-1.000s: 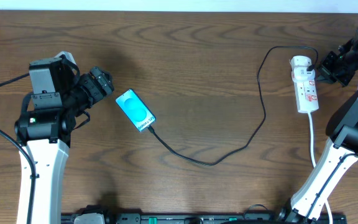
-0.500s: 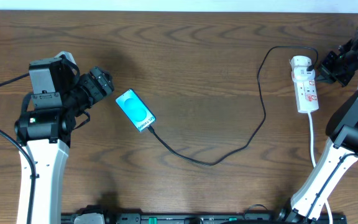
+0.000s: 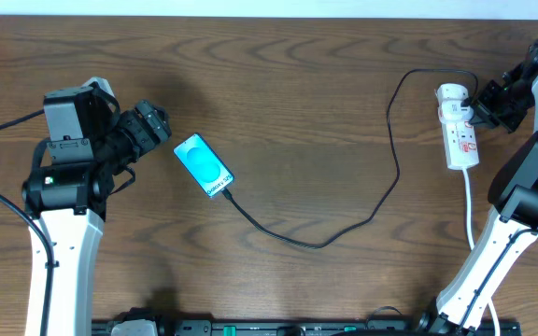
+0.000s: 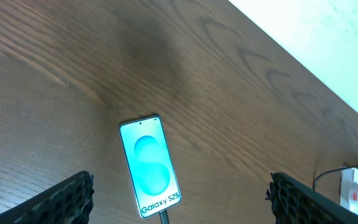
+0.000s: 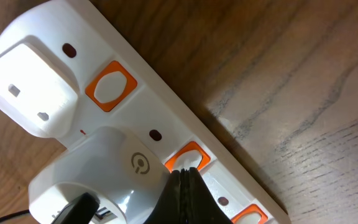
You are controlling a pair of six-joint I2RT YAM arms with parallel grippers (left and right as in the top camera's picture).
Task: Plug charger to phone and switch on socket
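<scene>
Orange is showing on either side of my right tool [image 5: 184, 179], whose fingers are pinched fully together and gripping nothing. Their joined tip is sitting at one rocker switch [image 5: 190, 157] of the socket [image 3: 459, 131]; whether it is pressing or only touching, I cannot tell. The socket is lying right under that tip, its long axis running crosswise to the way the tool is pointing. So I am judging that the coming push needs to go straight onto this switch, without sliding along the row to a neighbour. The charger [image 3: 320, 245] is trailing from the socket, just beside my tip, across the tabletop to the phone [image 3: 204, 165], apparently joined at its end. My left tool [image 3: 160, 128] is hanging wide open and empty near the phone, well apart from the socket.
</scene>
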